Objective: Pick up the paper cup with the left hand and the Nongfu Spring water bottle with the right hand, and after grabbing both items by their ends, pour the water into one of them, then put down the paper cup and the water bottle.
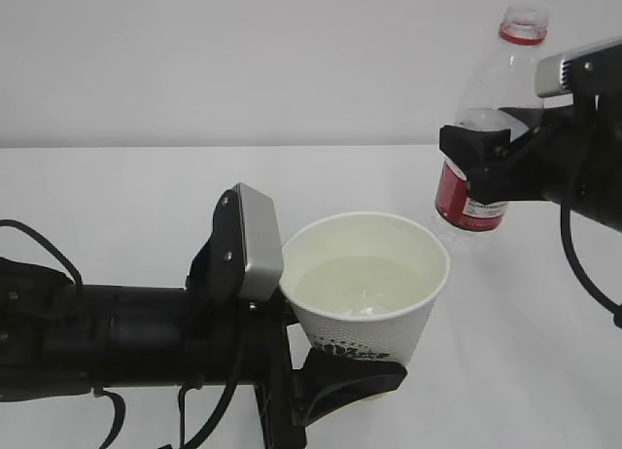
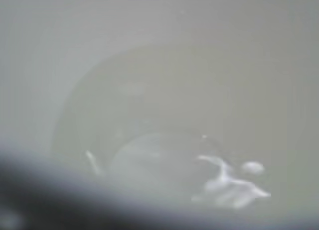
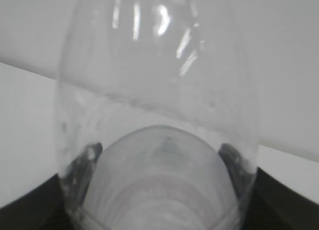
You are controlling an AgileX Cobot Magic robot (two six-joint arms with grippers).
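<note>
White desk [image 1: 146, 187] below: my left pincer [image 1: 330, 366] pinches the filled paper cup [image 1: 367, 289], right pincer [image 1: 486, 162] clamps the upright water bottle [image 1: 491, 128]. Pouring looks done; next, set both down.

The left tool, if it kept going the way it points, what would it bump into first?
Probably nothing soon. The left tool points right, holding the cup. Past it only bare table shows up to the picture's edge. The bottle hangs higher and looks farther back, though depth is unclear.

A plain white table [image 1: 117, 187] (matte, evenly lit) carries the scene.
</note>
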